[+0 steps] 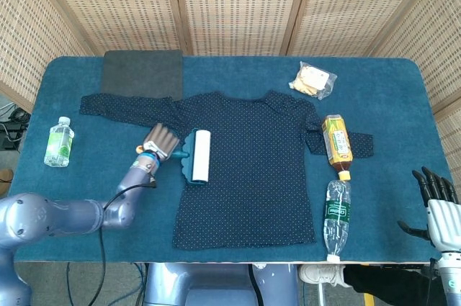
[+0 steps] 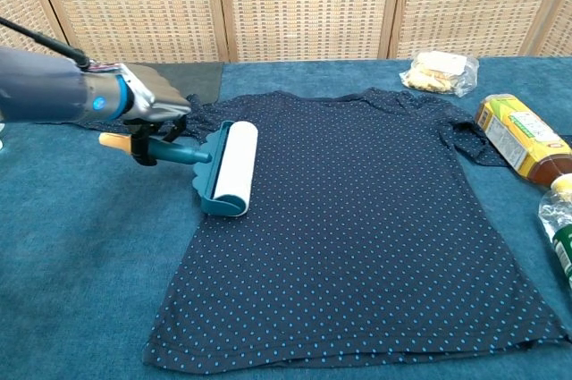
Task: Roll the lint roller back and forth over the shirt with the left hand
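Gripping the lint roller (image 2: 223,168) by its handle, the left hand (image 2: 150,107) rests it on the shirt (image 2: 357,219) at the garment's 9 o'clock edge, while the right hand (image 1: 436,201) hangs with fingers spread, holding nothing.

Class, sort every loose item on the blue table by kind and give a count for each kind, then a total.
Bottles: 3 (small water bottle, tea bottle, clear bottle)
Shirts: 1 (dotted shirt)
Lint rollers: 1 (lint roller, held by the left hand)
Snack bags: 1 (snack bag)
Dark mats: 1 (dark mat)
Total: 7
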You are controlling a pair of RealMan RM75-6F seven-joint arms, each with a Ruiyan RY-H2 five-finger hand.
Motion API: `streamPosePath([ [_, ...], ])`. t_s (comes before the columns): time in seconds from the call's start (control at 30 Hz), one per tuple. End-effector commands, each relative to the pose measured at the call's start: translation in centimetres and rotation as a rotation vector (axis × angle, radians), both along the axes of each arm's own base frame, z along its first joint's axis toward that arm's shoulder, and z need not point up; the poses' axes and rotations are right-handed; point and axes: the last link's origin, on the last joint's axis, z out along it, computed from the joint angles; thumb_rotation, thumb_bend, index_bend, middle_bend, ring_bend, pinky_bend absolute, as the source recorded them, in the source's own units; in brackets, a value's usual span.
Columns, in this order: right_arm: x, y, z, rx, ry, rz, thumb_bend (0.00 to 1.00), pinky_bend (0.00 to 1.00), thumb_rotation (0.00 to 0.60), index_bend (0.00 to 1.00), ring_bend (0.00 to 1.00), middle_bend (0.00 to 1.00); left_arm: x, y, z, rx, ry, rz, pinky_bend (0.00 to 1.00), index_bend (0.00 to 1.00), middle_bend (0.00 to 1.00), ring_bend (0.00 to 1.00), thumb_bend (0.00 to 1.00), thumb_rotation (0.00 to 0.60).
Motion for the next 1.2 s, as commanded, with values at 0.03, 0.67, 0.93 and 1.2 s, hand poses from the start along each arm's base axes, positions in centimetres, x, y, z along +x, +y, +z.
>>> streamPosePath([
  [0.03, 0.3, 0.0, -0.1, 0.004, -0.001, 0.009, 0.09, 0.0, 0.6, 0.0, 0.0, 0.0, -0.9, -0.2, 0.7, 0.007, -0.005, 0.013, 0.69, 0.9, 0.86, 0.74, 0.73, 0.6],
  [0.67, -0.5, -0.2, 0.1, 0.003, -0.01, -0.018, 0.09, 0.0, 0.6, 0.0, 0.0, 0.0, 5.2, 0.2, -3.8, -0.023, -0.07, -0.006, 0.69, 0.9, 0.86, 0.74, 0.74, 0.6],
  [0.93, -0.8, -0.3, 0.2, 0.0, -0.01, -0.029, 0.09, 0.0, 0.6, 0.0, 0.0, 0.0, 8.1, 0.1, -5.4, -0.031, -0.102, -0.005, 0.69, 0.9, 0.86, 0.74, 0.73, 0.6],
  [1.2, -0.8, -0.2, 0.1, 0.004, -0.009, -0.027, 0.09, 0.0, 0.6, 0.0, 0.0, 0.0, 8.3, -0.4, -5.9, -0.036, -0.09, -0.003, 0.69, 0.9, 0.86, 0.74, 0.73, 0.6],
])
